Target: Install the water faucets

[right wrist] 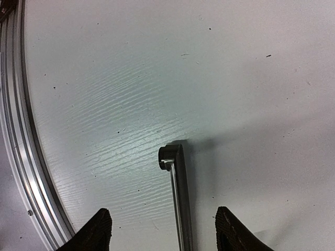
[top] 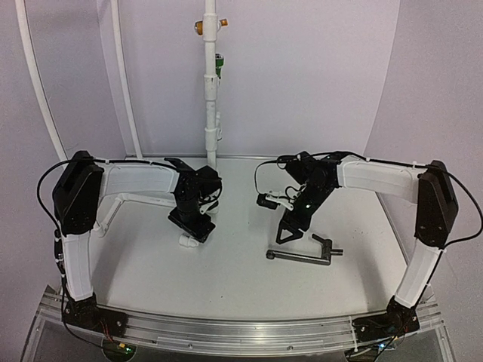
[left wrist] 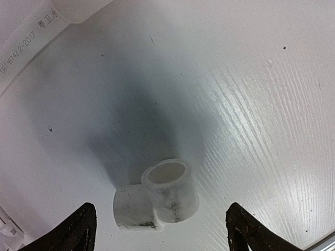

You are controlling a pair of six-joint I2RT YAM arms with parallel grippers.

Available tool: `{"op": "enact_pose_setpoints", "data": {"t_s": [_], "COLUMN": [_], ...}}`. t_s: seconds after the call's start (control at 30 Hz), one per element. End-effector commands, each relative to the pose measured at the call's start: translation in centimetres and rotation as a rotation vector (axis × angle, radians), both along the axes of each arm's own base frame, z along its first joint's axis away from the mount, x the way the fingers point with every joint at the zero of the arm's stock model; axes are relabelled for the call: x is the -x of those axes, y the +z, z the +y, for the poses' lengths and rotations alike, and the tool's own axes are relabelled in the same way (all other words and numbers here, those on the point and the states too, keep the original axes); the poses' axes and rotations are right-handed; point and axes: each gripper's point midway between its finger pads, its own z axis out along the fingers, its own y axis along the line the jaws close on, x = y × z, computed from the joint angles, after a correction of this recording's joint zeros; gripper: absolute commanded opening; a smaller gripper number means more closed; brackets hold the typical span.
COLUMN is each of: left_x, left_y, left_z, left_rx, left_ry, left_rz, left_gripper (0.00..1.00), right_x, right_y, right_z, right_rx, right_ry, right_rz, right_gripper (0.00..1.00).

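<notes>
The water faucet [top: 302, 256], a black metal tap with a long thin stem, lies flat on the white table right of centre. My right gripper [top: 287, 235] hovers just above its left end. In the right wrist view the faucet's stem [right wrist: 178, 196] runs up between the two spread fingers, touching neither, so the right gripper [right wrist: 165, 232] is open. My left gripper [top: 195, 232] points down over a small white elbow fitting [top: 186, 242]. The left wrist view shows that fitting [left wrist: 157, 196] resting on the table between the wide-apart fingers of the open left gripper [left wrist: 159, 235].
A tall white pipe [top: 211, 90] stands upright at the back centre, with an orange fitting [top: 200, 26] and a green fitting [top: 219, 68] on it. A white pipe [left wrist: 31, 42] lies near the left arm. An aluminium rail [right wrist: 21, 157] borders the table's near edge.
</notes>
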Motion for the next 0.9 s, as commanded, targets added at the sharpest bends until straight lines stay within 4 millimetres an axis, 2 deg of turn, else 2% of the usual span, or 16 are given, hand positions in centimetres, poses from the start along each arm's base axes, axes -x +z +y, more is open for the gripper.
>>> {"op": "enact_pose_setpoints", "data": {"t_s": [0.0,0.13,0.63,0.7,0.77,0.8,0.87], "left_x": [-0.1,-0.4,-0.3,-0.3,-0.4,-0.6,-0.7], "left_y": [-0.9,-1.5,-3.4,-2.2,0.1,1.6,6.1], "left_z": [0.7,0.0,-1.1,-1.7,-3.0,-3.8,-5.8], "left_rx": [-0.074,-0.056,-0.074,-0.026,0.076,0.135,0.305], "left_ry": [0.012,0.003,-0.028,-0.021,-0.013,-0.007,-0.005], "left_rz": [0.015,0.019,0.059,0.047,0.02,-0.003,-0.051], "left_gripper": [0.8,0.77,0.5,0.47,0.45,0.45,0.44], "right_x": [-0.5,-0.6,-0.6,-0.7,-0.9,-1.1,-1.7], "right_y": [2.6,2.9,2.9,3.3,4.0,4.5,5.8], "right_z": [-0.3,-0.5,-1.5,-1.5,-1.4,-1.2,-0.9], "right_rx": [-0.051,-0.055,-0.045,-0.051,-0.062,-0.071,-0.092], "right_ry": [-0.03,-0.036,-0.053,-0.054,-0.055,-0.056,-0.059], "right_rz": [-0.03,-0.033,-0.039,-0.051,-0.068,-0.081,-0.111], "right_gripper": [0.65,0.65,0.65,0.65,0.65,0.65,0.65]}}
